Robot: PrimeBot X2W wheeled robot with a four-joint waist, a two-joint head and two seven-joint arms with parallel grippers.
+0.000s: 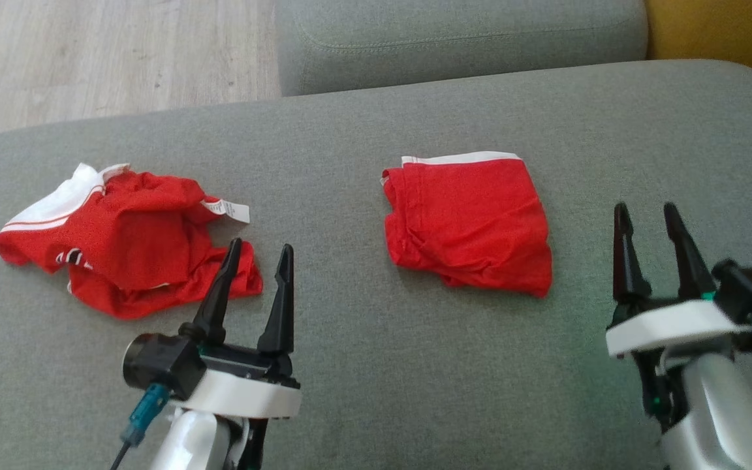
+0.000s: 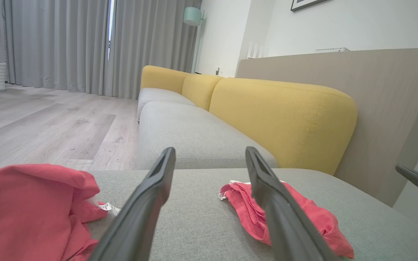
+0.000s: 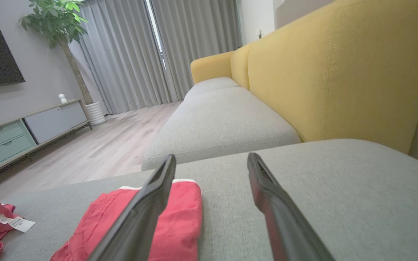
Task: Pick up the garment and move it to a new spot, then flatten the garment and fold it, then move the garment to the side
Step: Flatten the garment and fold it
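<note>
L gripper [image 1: 262, 247] & R gripper [image 1: 645, 209] spread wide, empty; crumpled garment [image 1: 121, 241] w/ white tag [image 1: 227, 210], print unreadable.

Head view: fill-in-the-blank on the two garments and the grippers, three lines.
The crumpled garment lies on the cushion toward the robot's ____.
The folded garment's waistband is coloured ____.
The left gripper and right gripper both stand ____, holding nothing.
Missing: left; white; open.
</note>
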